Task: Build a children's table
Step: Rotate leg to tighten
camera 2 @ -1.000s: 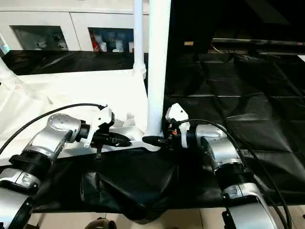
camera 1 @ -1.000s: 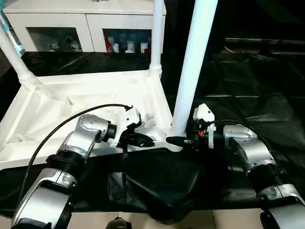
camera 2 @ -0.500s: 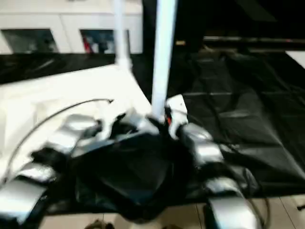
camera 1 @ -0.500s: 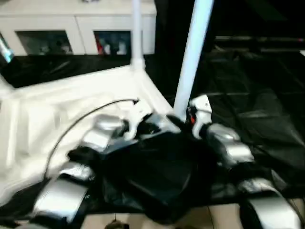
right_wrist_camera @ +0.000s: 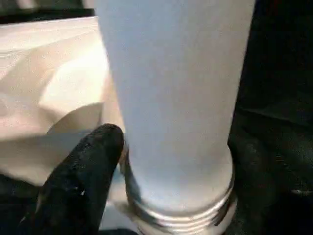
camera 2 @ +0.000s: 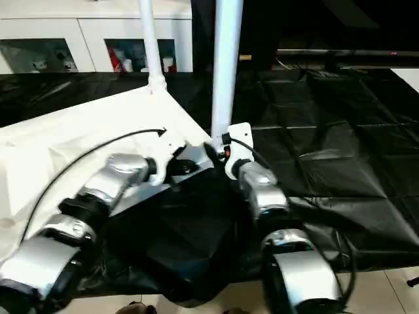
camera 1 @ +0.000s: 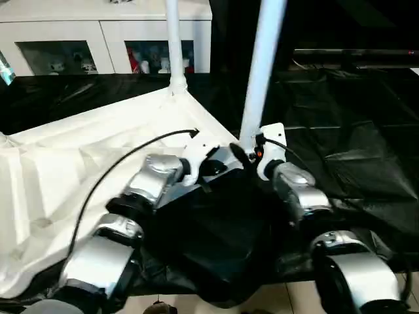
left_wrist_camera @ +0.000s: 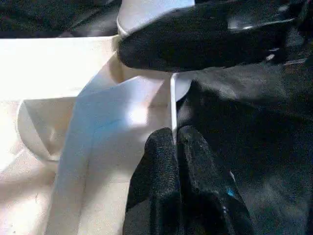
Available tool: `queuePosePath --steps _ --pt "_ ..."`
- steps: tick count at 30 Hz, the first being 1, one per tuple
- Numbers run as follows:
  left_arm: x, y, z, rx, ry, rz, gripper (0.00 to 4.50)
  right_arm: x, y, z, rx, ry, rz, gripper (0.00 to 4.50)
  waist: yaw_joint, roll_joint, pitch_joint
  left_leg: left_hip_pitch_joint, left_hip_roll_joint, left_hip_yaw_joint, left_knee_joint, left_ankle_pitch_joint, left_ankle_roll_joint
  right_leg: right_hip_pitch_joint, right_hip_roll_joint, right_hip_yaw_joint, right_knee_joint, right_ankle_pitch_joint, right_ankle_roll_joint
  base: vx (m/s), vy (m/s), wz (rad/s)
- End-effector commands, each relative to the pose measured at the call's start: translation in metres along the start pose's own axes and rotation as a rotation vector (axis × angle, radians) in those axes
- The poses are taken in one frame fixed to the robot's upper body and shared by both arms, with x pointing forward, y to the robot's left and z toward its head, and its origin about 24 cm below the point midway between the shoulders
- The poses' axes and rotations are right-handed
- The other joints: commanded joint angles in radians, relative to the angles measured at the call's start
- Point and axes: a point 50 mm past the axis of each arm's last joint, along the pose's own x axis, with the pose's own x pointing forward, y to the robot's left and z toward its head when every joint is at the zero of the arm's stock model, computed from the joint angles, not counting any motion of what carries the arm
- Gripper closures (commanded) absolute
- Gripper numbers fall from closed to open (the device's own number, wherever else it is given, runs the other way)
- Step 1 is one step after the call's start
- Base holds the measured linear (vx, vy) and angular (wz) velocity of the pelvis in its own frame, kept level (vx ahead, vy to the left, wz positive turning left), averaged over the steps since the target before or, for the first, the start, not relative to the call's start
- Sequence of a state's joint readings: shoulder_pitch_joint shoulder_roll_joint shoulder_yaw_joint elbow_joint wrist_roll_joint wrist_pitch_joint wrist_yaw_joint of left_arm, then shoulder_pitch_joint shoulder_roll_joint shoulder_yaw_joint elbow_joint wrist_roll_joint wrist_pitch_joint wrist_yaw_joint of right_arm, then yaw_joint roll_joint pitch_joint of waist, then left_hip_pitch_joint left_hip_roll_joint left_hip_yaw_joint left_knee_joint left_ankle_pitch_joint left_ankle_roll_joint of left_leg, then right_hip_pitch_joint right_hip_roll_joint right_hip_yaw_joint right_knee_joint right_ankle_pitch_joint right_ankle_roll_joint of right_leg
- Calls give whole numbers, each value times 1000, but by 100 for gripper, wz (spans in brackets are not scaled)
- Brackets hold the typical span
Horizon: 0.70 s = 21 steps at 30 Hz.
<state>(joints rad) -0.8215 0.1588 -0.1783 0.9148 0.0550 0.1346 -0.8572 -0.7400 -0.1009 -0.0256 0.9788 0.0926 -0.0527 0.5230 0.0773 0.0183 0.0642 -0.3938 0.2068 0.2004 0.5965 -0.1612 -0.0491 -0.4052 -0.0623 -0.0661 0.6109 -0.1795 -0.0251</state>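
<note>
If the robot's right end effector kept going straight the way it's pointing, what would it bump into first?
Most likely the near table leg. In the right wrist view it stands right ahead of the right end effector, one black finger already beside its threaded base, at the tabletop corner.

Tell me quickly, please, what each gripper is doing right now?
Left gripper: shut, pinching the thin rim of the tabletop.
Right gripper: at the base of the near leg; open or gripping cannot be told.
</note>
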Motion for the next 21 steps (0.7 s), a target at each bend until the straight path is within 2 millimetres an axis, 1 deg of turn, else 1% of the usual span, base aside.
queuePosePath --steps 1,2,3,4,5,6,7,9,10,12,13,15,16,17,18,21 --pt "0 -6 28 110 -110 -76 450 4 25 5 -64 -12 247 99 8 -6 -83 24 30 -17 -57 -146 85 57 -82 43 -62 -96 -241 0 0 0" --pt "-3 -6 26 126 -114 -112 450 -1 22 4 -100 0 298 99 11 -8 -83 25 32 -17 -58 -146 87 59 -83 42 -63 -97 -239 0 0 0" --pt "-6 -7 25 134 -117 -135 450 -5 21 3 -129 6 327 99 15 -7 -83 22 33 -17 -56 -143 92 59 -82 42 -60 -86 -239 0 0 0" --pt "-8 -8 23 139 -118 -165 450 -9 19 3 -161 14 360 99 16 -6 -85 24 33 -16 -55 -142 92 57 -81 42 -57 -82 -242 0 0 0" --pt "-10 -9 21 135 -112 -188 450 -13 17 2 -174 20 383 99 17 -6 -84 24 34 -16 -57 -146 90 55 -82 42 -58 -84 -246 0 0 0" --pt "-14 -10 18 142 -111 -219 450 -17 15 3 -172 27 424 99 17 -6 -84 24 34 -16 -57 -146 90 55 -82 42 -58 -84 -246 0 0 0" --pt "-16 -11 17 149 -111 -242 450 -21 15 3 -169 32 457 99 19 -3 -83 27 35 -16 -56 -158 89 54 -81 42 -61 -99 -247 0 0 0" --pt "-23 -12 11 160 -96 -304 450 -32 12 2 -169 66 554 99 24 -4 -81 29 36 -16 -59 -177 80 52 -80 43 -64 -130 -241 0 0 0" --pt "-26 -12 10 161 -90 -316 450 -36 10 1 -172 79 579 99 27 -4 -82 30 37 -17 -59 -178 79 53 -81 43 -63 -132 -240 0 0 0" --pt "-29 -11 8 162 -88 -335 450 -41 9 -1 -172 98 610 99 30 -4 -81 29 38 -16 -59 -185 73 51 -82 44 -65 -143 -238 0 0 0" --pt "-31 -12 7 162 -86 -349 450 -43 8 -1 -171 105 619 99 34 -3 -80 32 37 -16 -60 -193 67 48 -83 45 -67 -162 -233 0 0 0" --pt "-35 -13 6 166 -85 -380 450 -47 6 -2 -163 115 637 99 36 -4 -79 33 38 -17 -61 -207 53 46 -84 45 -69 -199 -225 0 0 0" --pt "-35 -14 5 165 -84 -383 450 -47 6 -3 -160 117 639 99 36 -4 -80 32 38 -18 -62 -206 50 47 -85 45 -68 -201 -224 0 0 0" --pt "-36 -14 5 164 -83 -387 450 -48 6 -3 -158 118 642 115 35 -3 -78 33 39 -18 -63 -214 47 44 -84 45 -71 -213 -221 0 0 0" --pt "-36 -14 5 164 -83 -386 450 -48 6 -3 -150 116 642 133 35 -4 -79 33 38 -18 -64 -215 43 45 -84 45 -71 -218 -218 0 0 0" --pt "-37 -14 5 164 -81 -389 450 -49 7 -2 -139 116 652 136 35 -5 -80 31 36 -18 -63 -203 41 46 -84 44 -70 -210 -214 0 0 0"
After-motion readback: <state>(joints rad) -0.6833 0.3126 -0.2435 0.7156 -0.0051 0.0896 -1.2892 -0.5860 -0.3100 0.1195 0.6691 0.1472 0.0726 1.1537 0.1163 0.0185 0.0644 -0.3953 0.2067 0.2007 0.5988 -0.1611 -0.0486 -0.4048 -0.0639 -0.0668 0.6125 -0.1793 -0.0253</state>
